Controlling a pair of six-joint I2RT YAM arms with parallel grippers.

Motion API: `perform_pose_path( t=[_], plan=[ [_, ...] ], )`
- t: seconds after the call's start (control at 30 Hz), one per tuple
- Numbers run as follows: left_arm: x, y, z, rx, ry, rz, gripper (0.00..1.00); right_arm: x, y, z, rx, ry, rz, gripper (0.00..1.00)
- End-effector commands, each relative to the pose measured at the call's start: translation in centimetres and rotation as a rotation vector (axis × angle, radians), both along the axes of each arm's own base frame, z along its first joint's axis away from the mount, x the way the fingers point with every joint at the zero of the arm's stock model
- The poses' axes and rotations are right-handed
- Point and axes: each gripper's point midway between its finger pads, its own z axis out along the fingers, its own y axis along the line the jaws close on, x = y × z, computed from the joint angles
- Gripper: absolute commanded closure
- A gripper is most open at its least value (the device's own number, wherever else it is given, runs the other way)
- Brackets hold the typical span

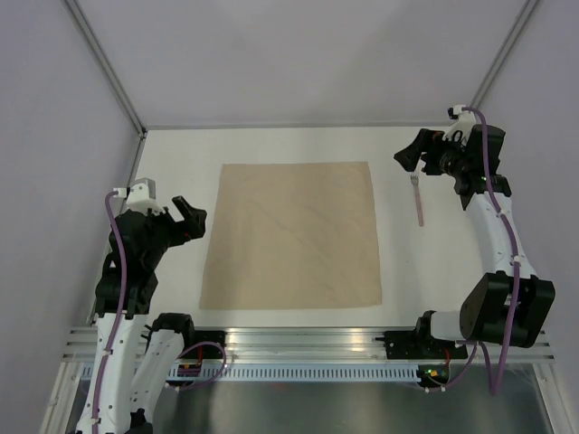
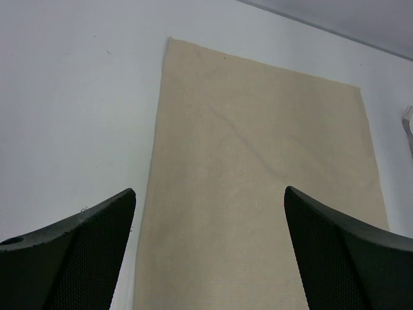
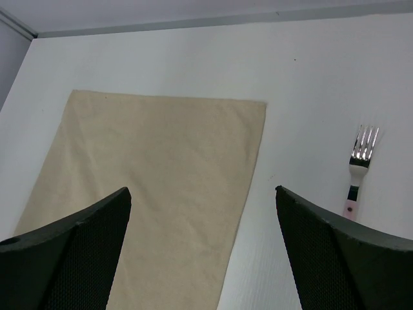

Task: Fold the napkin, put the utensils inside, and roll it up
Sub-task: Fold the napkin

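Observation:
The beige napkin (image 1: 291, 235) lies flat and unfolded in the middle of the white table. It also shows in the left wrist view (image 2: 258, 181) and the right wrist view (image 3: 148, 181). The pale-pink fork (image 1: 417, 201) lies on the table to the right of the napkin, tines toward the back; its tines and part of its handle show in the right wrist view (image 3: 359, 168). My left gripper (image 1: 190, 217) is open and empty, raised just left of the napkin's left edge. My right gripper (image 1: 410, 155) is open and empty, raised near the fork's tines.
The table (image 1: 271, 145) is white, with grey enclosure walls at the left, back and right. A metal rail (image 1: 308, 344) with the arm bases runs along the near edge.

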Motion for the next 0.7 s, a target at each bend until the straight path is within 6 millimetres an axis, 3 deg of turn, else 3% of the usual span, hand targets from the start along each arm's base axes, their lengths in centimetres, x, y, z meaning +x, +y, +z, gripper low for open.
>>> perform_pose_path(
  t=[0.0, 0.17, 0.3, 0.4, 0.43, 0.5, 0.53, 0.57, 0.6, 0.63, 0.67],
  plan=[
    [0.0, -0.3, 0.0, 0.023, -0.005, -0.037, 0.00, -0.4, -0.3, 1.5, -0.024, -0.052, -0.014, 0.02],
    [-0.1, -0.5, 0.0, 0.022, -0.007, -0.051, 0.00, -0.7, -0.1, 1.6, -0.038, -0.064, 0.007, 0.02],
    [0.1, -0.9, 1.0, 0.015, -0.029, -0.070, 0.00, -1.0, 1.2, 1.8, -0.045, -0.085, 0.064, 0.02],
    [0.4, -1.3, 3.6, 0.001, -0.075, -0.086, 0.00, -1.1, 4.5, 2.1, -0.147, -0.116, 0.106, 0.02],
    [0.7, -1.4, 4.1, -0.006, -0.076, -0.089, 0.00, -2.1, 9.3, 2.0, -0.171, -0.128, 0.213, 0.03],
    [0.8, -1.5, 7.2, -0.014, -0.132, -0.093, 0.00, -2.4, 12.6, 1.4, -0.268, -0.149, 0.248, 0.04],
    [1.1, -1.6, 7.8, -0.021, -0.126, -0.096, 0.00, -3.8, 17.4, 0.6, -0.295, -0.152, 0.351, 0.05],
    [0.9, -1.8, 10.2, -0.026, -0.170, -0.103, 0.00, -4.2, 19.2, 0.0, -0.334, -0.152, 0.370, 0.06],
    [1.0, -1.8, 11.0, -0.030, -0.179, -0.105, 0.00, -4.9, 21.1, -0.7, -0.358, -0.146, 0.412, 0.07],
    [1.1, -1.9, 11.4, -0.036, -0.169, -0.105, 0.00, -6.6, 25.3, -2.2, -0.384, -0.137, 0.515, 0.09],
    [0.9, -1.9, 13.1, -0.040, -0.199, -0.104, 0.00, -7.4, 27.1, -2.9, -0.402, -0.136, 0.549, 0.10]
  ],
)
